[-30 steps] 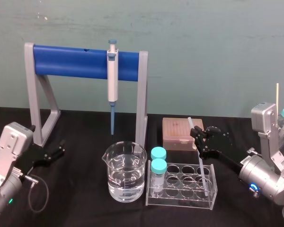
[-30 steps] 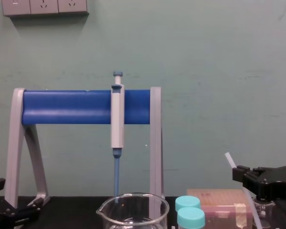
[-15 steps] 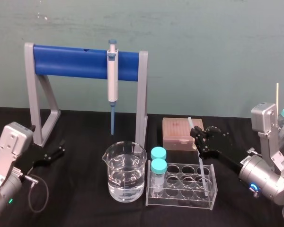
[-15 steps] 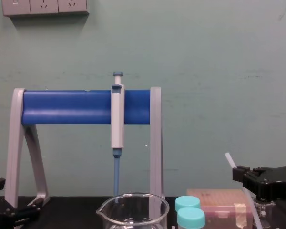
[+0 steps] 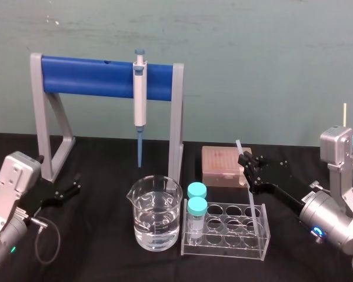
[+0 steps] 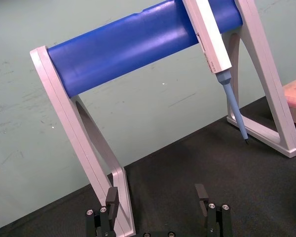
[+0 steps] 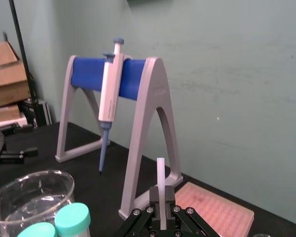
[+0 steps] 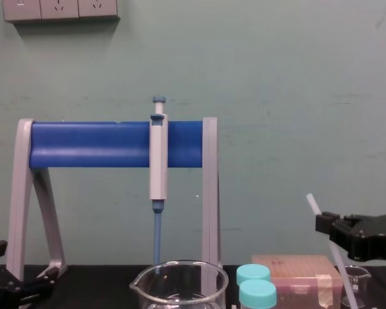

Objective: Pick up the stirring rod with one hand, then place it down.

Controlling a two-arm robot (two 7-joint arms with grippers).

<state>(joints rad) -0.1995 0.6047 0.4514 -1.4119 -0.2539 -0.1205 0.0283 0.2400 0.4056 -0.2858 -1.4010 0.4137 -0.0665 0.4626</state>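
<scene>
Two grippers in head view: right gripper (image 5: pixel 246 164) pinches the stirring rod (image 5: pixel 253 202) near its top. The rod is tilted, its lower end down in a well of the clear rack (image 5: pixel 223 243). Left gripper (image 5: pixel 76 183) sits parked near the pipette stand (image 5: pixel 88 76). Left wrist view: left fingers spread, nothing between them. Right wrist view: rod stands between the pressed-together fingers. Chest view: rod slants down out of the gripper. Risk: a sideways pull likely snags the rack wall and drags or tips it. The smooth rod may also pivot or slip in the pinch.
</scene>
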